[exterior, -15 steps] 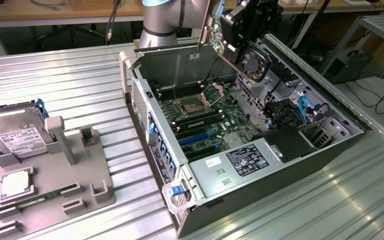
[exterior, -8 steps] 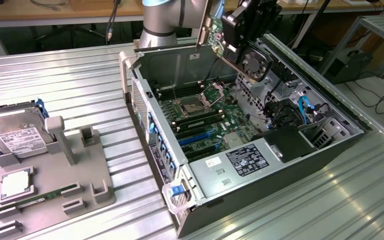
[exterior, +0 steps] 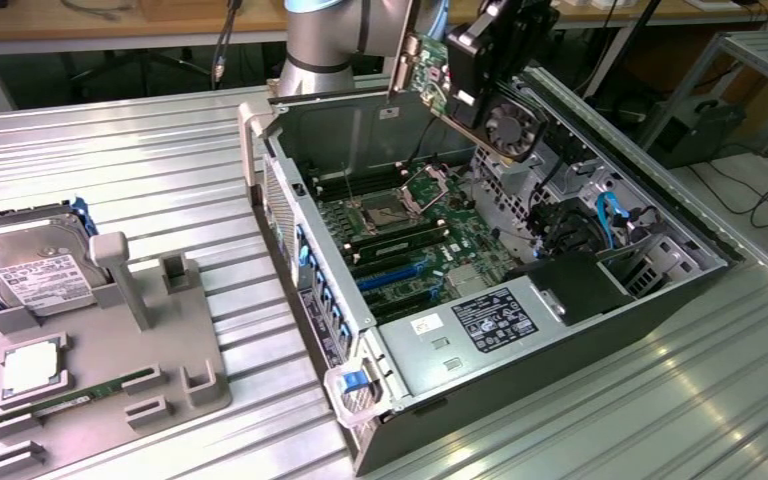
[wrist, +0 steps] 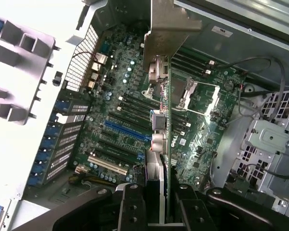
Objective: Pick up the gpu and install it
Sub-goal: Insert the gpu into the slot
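Gpu held over the open case

The gripper (wrist: 156, 204) is clamped narrow on the gpu (exterior: 427, 62), which hangs edge-on above the case (exterior: 291, 215), not touching the motherboard (exterior: 398, 230). In the exterior view the gpu sits at 12 o'clock from the motherboard, its metal bracket uppermost.

An open computer case (exterior: 344, 125) stands near a hard drive (exterior: 37, 270).

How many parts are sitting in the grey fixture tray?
3 on the grey fixture tray: hard drive at the back, CPU mid-tray, RAM stick along the front edge. Posts may hide others. The gpu is held in the gripper above the open case.
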Robot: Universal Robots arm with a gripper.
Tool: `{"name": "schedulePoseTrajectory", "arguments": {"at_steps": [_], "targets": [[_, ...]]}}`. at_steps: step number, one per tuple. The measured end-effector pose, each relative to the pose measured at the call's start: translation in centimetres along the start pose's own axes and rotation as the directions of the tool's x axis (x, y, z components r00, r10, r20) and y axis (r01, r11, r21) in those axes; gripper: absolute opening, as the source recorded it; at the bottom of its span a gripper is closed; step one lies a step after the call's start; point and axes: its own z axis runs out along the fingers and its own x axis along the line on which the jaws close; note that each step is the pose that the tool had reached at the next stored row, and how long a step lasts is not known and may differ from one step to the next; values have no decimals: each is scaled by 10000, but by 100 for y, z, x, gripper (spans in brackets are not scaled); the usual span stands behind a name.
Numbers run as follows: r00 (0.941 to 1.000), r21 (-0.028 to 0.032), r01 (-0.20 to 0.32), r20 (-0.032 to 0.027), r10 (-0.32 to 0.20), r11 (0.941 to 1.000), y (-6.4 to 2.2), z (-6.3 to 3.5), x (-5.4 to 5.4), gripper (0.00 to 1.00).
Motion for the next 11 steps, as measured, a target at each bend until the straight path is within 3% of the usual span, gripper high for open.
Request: {"name": "schedulePoseTrajectory", "arguments": {"at_steps": [6,11], "targets": [[9973,-5,739,-28,-739,9973,0,0,0,28],[9914,-10,1310,-50,-1310,9914,0,1,0,28]]}}
